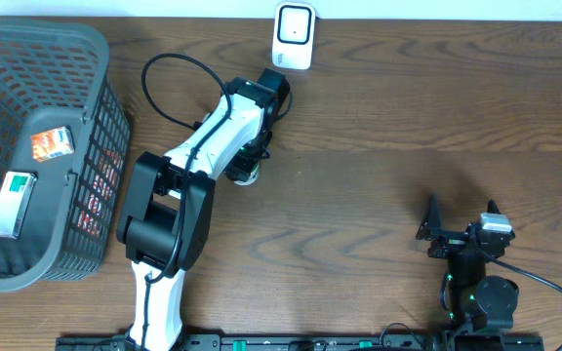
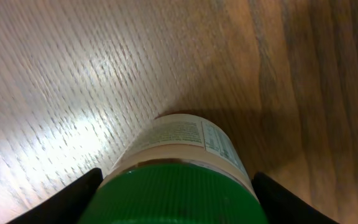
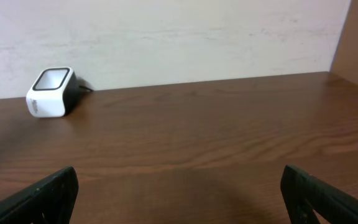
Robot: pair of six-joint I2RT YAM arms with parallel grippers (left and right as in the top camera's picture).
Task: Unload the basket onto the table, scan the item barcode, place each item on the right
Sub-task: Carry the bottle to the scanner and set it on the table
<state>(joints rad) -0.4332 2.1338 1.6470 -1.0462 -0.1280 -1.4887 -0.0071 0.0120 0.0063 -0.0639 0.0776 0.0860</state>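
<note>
Jar [image 2: 179, 155]: being let go at its green lid by the left gripper [image 2: 178, 177], low at the table [image 1: 408, 117], near the scanner [image 1: 294, 36] but apart from it; contact with the wood cannot be told. Basket [image 1: 91, 44] at far left is next for the left arm. The jar is to be left standing on the table. The barcode itself is not made out. Right gripper [image 3: 179, 177]: spread wide, nothing held.

A grey basket [image 1: 105, 156] stands at the wooden table's [image 1: 408, 127] left end (2 packets inside: orange packet [image 1: 52, 143], white packet [image 1: 10, 203]).
</note>
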